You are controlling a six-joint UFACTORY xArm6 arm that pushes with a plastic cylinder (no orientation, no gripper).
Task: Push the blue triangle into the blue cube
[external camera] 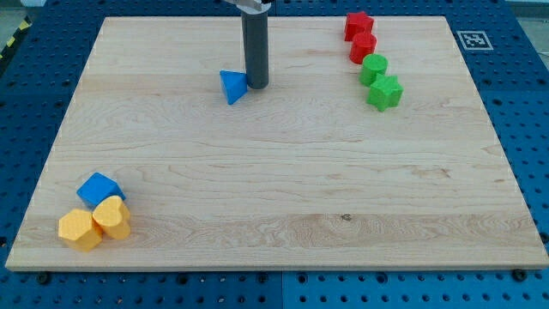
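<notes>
The blue triangle [232, 87] lies on the wooden board in the upper middle of the view. My tip [256, 86] stands just to its right, touching or nearly touching it. The blue cube [99, 189] sits far off at the lower left of the board, well apart from the triangle.
Two yellow blocks [80, 228] [113, 216] sit against the blue cube's lower side. At the upper right stand a red star-like block [358, 25], a red block [363, 47], a green block [374, 69] and a green star-like block [385, 92]. The board's left edge [51, 163] is near the cube.
</notes>
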